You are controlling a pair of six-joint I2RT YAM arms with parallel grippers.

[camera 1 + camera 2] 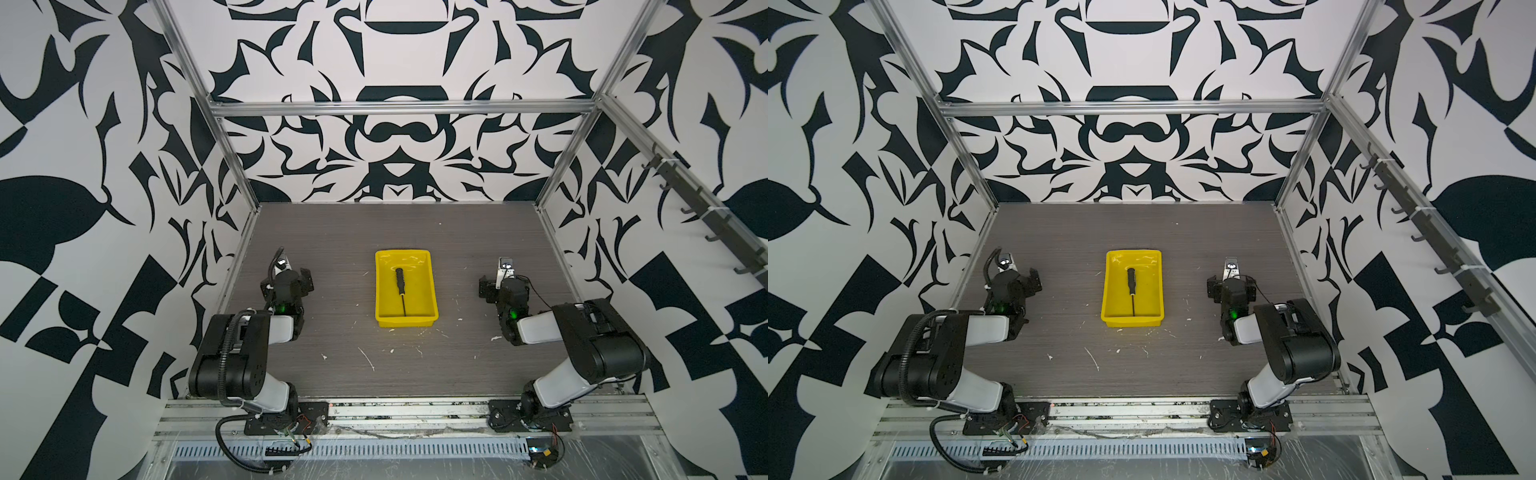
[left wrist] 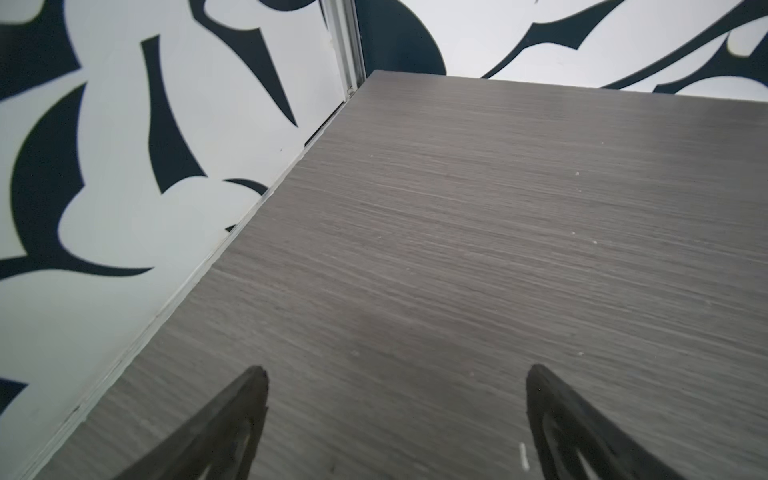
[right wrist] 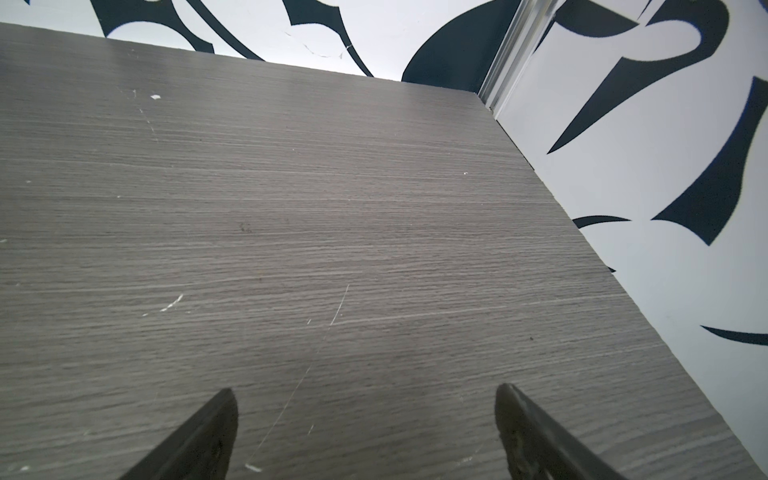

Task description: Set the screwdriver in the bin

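Screwdriver (image 1: 401,291): recorded lying inside the yellow bin (image 1: 423,286), centre of both top views, handle toward the back. Left gripper (image 2: 397,370) and right gripper (image 3: 365,390): jaws spread wide, nothing held, arms folded low at lower left and lower right, well apart from the bin.

From my console I count one shallow rectangular bright yellow plastic bin (image 1: 422,291) near the middle of the one grey wood-grain tabletop (image 1: 374,232), with one small black-handled, thin-shafted metal screwdriver (image 1: 400,286) inside it. There are two black-and-white robot arms, the left arm (image 1: 232,357) at about seven o'clock and the right arm (image 1: 598,345) at about five. That gives me two grippers, the left gripper (image 2: 397,370) and the right gripper (image 3: 365,388), each with two dark tapered fingers (image 2: 232,419), four in all. Small white flecks (image 1: 368,359) dot the table toward six o'clock, too many and too small for a firm tally.
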